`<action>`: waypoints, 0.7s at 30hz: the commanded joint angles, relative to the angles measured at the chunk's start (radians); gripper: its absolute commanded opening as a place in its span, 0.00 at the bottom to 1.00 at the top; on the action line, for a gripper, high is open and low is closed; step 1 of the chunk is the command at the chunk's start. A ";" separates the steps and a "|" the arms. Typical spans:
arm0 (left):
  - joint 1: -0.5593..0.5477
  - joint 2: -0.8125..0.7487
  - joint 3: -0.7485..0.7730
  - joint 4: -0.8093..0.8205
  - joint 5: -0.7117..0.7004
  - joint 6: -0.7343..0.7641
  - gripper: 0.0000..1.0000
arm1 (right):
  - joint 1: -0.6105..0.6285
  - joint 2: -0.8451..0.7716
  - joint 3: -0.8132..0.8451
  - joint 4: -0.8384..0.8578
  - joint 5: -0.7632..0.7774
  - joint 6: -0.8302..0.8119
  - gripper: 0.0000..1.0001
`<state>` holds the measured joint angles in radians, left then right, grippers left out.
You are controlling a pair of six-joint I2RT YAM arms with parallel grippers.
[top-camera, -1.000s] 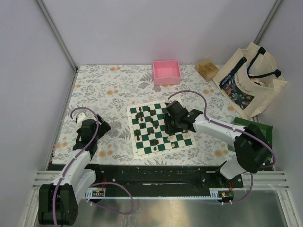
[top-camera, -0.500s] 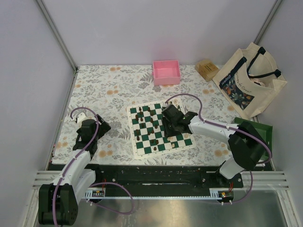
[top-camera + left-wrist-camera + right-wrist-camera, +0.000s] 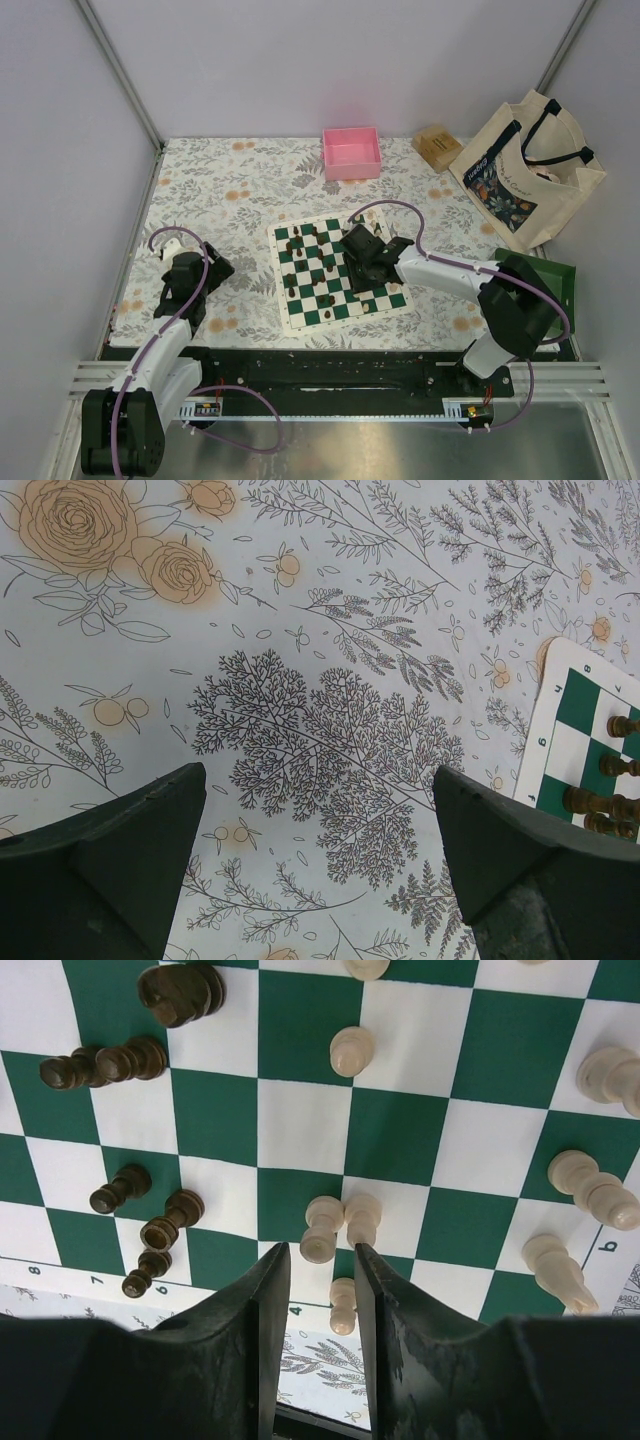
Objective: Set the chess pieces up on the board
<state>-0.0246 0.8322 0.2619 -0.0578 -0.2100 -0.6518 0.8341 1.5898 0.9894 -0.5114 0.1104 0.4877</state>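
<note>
**Right gripper** (image 3: 314,1252): jaws narrowly parted over near edge of board (image 3: 400,1135).
- Obstacles: one cream pawn (image 3: 343,1306) seemingly within the gap; paired cream pawns (image 3: 320,1232) just ahead; dark pieces (image 3: 150,1245) clustered left.
- Free: bare squares (image 3: 300,1125) centre.

**Left gripper** (image 3: 320,790): wide, floral cloth (image 3: 320,630) beneath passable.

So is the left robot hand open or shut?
Open. The left gripper gapes wide, with only flowered tablecloth between its tips.

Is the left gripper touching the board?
Apart. The top view shows the left gripper over the cloth, a strip of it lying bare before the board.
</note>
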 commanded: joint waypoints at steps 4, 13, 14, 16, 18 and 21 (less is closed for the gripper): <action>0.000 -0.008 0.025 0.041 -0.005 0.004 0.99 | 0.022 0.018 0.045 -0.004 0.003 0.006 0.40; 0.002 -0.008 0.026 0.042 -0.005 0.004 0.99 | 0.025 0.035 0.052 -0.003 -0.005 0.005 0.38; 0.002 -0.008 0.025 0.041 -0.005 0.004 0.99 | 0.025 0.036 0.055 -0.001 -0.006 0.003 0.38; 0.002 -0.008 0.025 0.041 -0.005 0.004 0.99 | 0.025 0.039 0.057 0.001 -0.006 0.003 0.35; 0.002 -0.008 0.025 0.041 -0.003 0.004 0.99 | 0.025 0.041 0.060 -0.001 -0.006 0.002 0.33; 0.000 -0.005 0.026 0.041 -0.003 0.004 0.99 | 0.025 0.038 0.061 -0.001 -0.008 0.002 0.28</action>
<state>-0.0246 0.8322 0.2619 -0.0578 -0.2096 -0.6518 0.8490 1.6276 1.0100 -0.5190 0.1097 0.4870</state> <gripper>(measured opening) 0.988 0.299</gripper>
